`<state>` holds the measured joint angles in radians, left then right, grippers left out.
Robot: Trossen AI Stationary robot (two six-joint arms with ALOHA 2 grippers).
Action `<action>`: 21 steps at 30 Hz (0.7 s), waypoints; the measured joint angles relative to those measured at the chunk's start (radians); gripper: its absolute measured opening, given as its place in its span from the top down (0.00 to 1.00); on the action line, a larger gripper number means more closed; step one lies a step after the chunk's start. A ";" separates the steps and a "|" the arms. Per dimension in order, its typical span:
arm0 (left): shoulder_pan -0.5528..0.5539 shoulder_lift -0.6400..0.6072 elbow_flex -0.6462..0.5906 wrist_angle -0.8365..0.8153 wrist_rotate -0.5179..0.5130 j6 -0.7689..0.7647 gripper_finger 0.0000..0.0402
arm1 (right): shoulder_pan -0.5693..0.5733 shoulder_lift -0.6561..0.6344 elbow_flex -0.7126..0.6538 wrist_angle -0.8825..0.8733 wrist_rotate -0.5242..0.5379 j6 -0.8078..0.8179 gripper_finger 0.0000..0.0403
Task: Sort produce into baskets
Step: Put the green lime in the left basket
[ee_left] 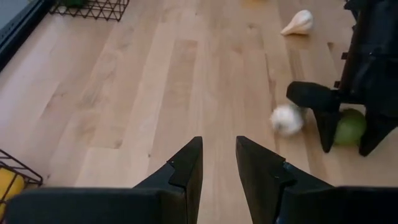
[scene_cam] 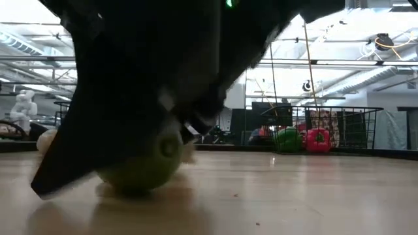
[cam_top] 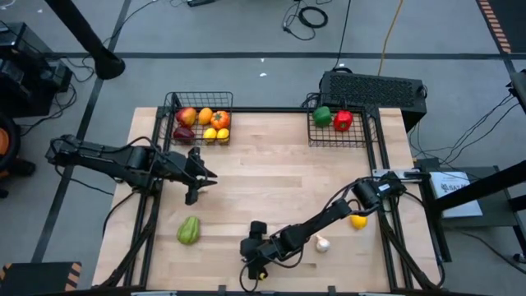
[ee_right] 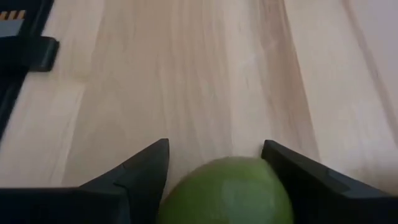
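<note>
From above, the right pincer (cam_top: 256, 261) sits low at the surface's (cam_top: 271, 173) near edge, the left pincer (cam_top: 200, 177) waits mid-surface, and both baskets (cam_top: 200, 123) hold produce.

At table height, a green lime (scene_cam: 140, 170) rests on the wood under the right arm.

The left wrist shows its own pincer empty, fingers nearly together.

The right wrist shows its spread fingers (ee_right: 134, 171) straddling the lime (ee_right: 227, 193), not yet clenched. It looks light, hard and smooth, apt to roll; grip across its widest middle.
</note>
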<state>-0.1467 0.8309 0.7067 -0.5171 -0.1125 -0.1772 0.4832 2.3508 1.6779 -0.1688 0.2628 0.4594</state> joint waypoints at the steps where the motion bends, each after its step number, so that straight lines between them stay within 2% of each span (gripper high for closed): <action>1: 0.000 0.000 0.000 -0.001 -0.003 0.000 0.74 | 0.001 0.003 0.000 -0.001 0.004 0.000 0.37; 13: 0.000 0.000 0.000 0.014 -0.088 -0.001 0.74 | 0.001 -0.004 0.001 -0.041 -0.003 -0.100 0.54; 21: 0.000 0.000 0.000 0.010 -0.088 -0.001 0.74 | -0.019 -0.037 -0.001 -0.085 -0.004 -0.210 0.50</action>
<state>-0.1467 0.8310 0.7063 -0.5076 -0.2001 -0.1780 0.4643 2.3133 1.6772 -0.2537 0.2590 0.2493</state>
